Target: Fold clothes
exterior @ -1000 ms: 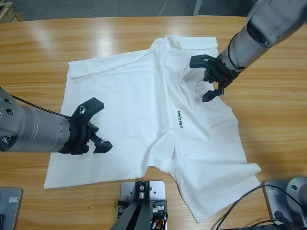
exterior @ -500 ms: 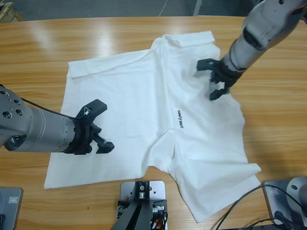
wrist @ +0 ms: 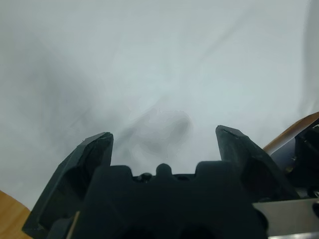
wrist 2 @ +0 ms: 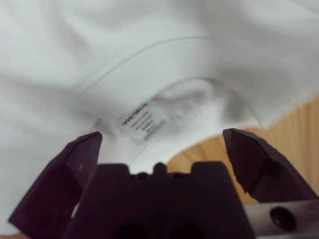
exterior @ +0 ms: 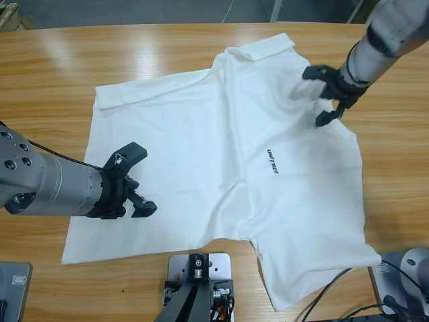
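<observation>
The clothes are one white T-shirt (exterior: 221,134) lying spread on the wooden table (exterior: 53,67), with dark lettering (exterior: 271,162) near its middle. My left gripper (exterior: 144,178) comes in from the left and stands open over the shirt's lower left part. In the left wrist view only plain white fabric (wrist: 149,59) lies between the open left gripper (wrist: 164,137). My right gripper (exterior: 314,97) reaches down from the upper right, open at the shirt's upper right edge. The right wrist view shows the ribbed neckline (wrist 2: 199,99) and a small neck label (wrist 2: 142,122) between the wide jaws of the right gripper (wrist 2: 162,137).
Bare wood (wrist 2: 294,124) shows just beyond the neckline. Dark cables (exterior: 335,295) lie at the table's front right, close to the shirt's lower corner. The table's far edge (exterior: 167,25) runs along the top of the high view.
My right gripper has moved up and to the right, and the shirt's right side and lettering have shifted right with it and lie flatter. The left gripper has barely moved.
</observation>
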Tool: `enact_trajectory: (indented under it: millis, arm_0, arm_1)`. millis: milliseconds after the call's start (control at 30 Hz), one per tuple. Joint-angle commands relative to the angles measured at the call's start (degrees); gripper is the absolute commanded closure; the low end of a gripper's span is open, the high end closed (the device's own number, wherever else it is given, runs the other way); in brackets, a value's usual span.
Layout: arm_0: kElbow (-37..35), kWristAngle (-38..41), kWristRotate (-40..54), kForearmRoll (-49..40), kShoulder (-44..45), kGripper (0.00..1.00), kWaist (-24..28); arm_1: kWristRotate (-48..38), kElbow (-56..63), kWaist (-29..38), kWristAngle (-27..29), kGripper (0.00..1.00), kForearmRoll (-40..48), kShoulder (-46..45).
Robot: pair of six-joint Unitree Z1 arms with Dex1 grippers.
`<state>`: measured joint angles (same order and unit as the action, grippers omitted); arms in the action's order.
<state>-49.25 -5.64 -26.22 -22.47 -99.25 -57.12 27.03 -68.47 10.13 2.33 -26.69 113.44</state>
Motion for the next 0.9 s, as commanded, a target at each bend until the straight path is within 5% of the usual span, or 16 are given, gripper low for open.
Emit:
enact_trajectory:
  millis: [33,200,433,567,800,900]
  arm_0:
    - [3.9,1.0,-9.8,-6.5,11.7,0.432,3.6]
    - [3.6,2.3,-15.2,-19.5,18.0,0.410,4.0]
    - [4.0,9.5,-17.1,-21.0,10.8,0.301,4.0]
    - [5.0,10.2,-17.3,-21.4,9.8,0.293,4.0]
    - [5.0,9.8,-17.8,-21.4,10.0,0.280,4.0]
    - [5.0,9.3,-17.6,-21.2,10.3,0.280,4.0]
  arm_1:
    - [-35.4,-0.2,4.3,-0.3,0.000,-22.2,-25.0]
    - [-62.9,16.8,10.2,-9.6,0.059,-21.9,-41.5]
    - [-90.5,32.6,13.2,-14.2,0.119,-20.6,-60.2]
    - [-99.6,34.7,16.5,-17.2,0.392,-19.3,-62.0]
    - [-112.6,40.3,23.0,-14.5,0.391,-11.3,-60.7]
    - [-116.3,41.9,27.1,-13.2,0.338,-7.3,-53.0]
